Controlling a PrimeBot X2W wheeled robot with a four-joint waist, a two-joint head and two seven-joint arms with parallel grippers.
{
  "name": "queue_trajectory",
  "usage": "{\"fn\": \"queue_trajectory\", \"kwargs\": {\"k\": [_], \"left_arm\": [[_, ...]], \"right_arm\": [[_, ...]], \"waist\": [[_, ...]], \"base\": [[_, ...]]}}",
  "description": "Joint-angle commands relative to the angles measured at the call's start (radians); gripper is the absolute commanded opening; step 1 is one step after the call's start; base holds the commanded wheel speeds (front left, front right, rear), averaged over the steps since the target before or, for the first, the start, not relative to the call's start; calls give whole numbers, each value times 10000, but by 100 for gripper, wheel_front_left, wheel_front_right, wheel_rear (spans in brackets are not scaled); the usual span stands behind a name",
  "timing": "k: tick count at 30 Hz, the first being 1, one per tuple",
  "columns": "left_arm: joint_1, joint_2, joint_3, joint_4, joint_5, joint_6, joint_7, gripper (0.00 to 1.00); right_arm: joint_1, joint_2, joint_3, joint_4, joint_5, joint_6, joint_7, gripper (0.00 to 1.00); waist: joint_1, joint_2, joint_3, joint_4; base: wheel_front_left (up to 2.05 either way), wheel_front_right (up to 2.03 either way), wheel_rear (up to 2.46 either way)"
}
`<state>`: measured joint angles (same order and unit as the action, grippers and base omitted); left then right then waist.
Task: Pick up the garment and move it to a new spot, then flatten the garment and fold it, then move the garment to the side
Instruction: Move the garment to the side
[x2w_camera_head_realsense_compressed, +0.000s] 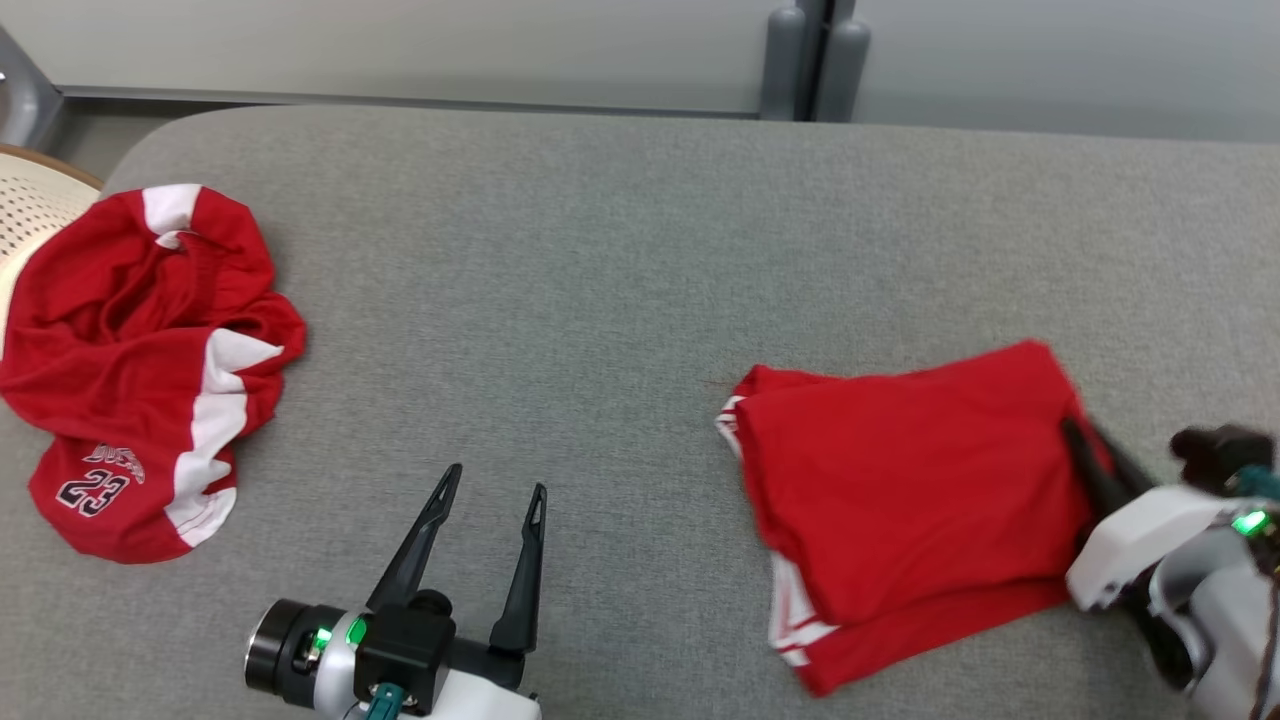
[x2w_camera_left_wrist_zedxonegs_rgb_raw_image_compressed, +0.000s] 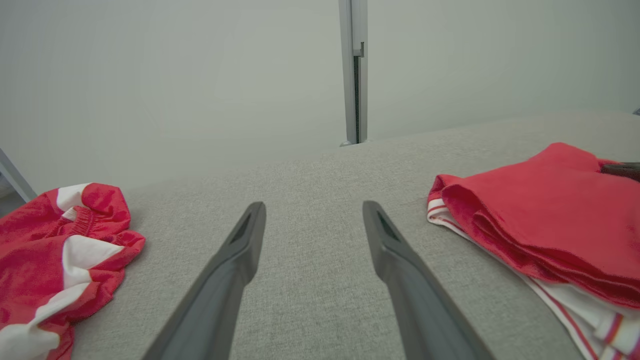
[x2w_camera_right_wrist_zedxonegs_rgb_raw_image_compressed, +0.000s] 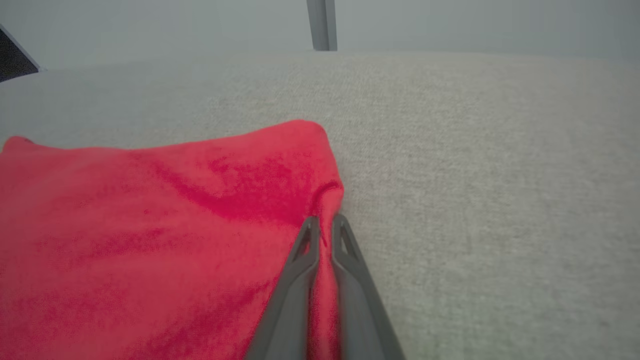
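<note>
A folded red garment (x2w_camera_head_realsense_compressed: 900, 480) with white striped trim lies on the grey cushion at the right. My right gripper (x2w_camera_head_realsense_compressed: 1085, 445) is shut on its right edge. In the right wrist view red cloth (x2w_camera_right_wrist_zedxonegs_rgb_raw_image_compressed: 200, 225) is pinched between the two closed fingers (x2w_camera_right_wrist_zedxonegs_rgb_raw_image_compressed: 325, 222). My left gripper (x2w_camera_head_realsense_compressed: 495, 480) stands open over bare cushion at the lower middle, apart from both red pieces. Its two fingers (x2w_camera_left_wrist_zedxonegs_rgb_raw_image_compressed: 250, 235) are spread wide in the left wrist view, with the folded garment (x2w_camera_left_wrist_zedxonegs_rgb_raw_image_compressed: 550, 220) off to their right.
A second red and white garment (x2w_camera_head_realsense_compressed: 140, 370), crumpled and marked 23, lies at the cushion's left end, also seen as a heap (x2w_camera_left_wrist_zedxonegs_rgb_raw_image_compressed: 55, 260). A pale perforated basket (x2w_camera_head_realsense_compressed: 35, 215) sits behind it. A grey post (x2w_camera_head_realsense_compressed: 815, 60) stands by the wall beyond the grey cushion (x2w_camera_head_realsense_compressed: 600, 250).
</note>
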<state>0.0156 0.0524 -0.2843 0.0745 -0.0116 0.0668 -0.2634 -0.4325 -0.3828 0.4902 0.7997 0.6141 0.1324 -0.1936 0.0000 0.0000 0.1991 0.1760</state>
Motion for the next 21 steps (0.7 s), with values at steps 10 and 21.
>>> {"fn": "queue_trajectory", "kwargs": {"k": [10, 21], "left_arm": [[-1387, 195, -237, -690, 324, -134, -10, 100], [-2617, 639, -626, -1878, 537, -165, -10, 100]], "right_arm": [[-2499, -1719, -1884, 611, -676, -28, -689, 0], [-3832, -3405, -4107, 742, -2134, -29, -732, 0]], "waist": [[0, 0, 1986, -840], [0, 0, 3518, -1212]], "base": [[0, 0, 0], [0, 0, 0]]}}
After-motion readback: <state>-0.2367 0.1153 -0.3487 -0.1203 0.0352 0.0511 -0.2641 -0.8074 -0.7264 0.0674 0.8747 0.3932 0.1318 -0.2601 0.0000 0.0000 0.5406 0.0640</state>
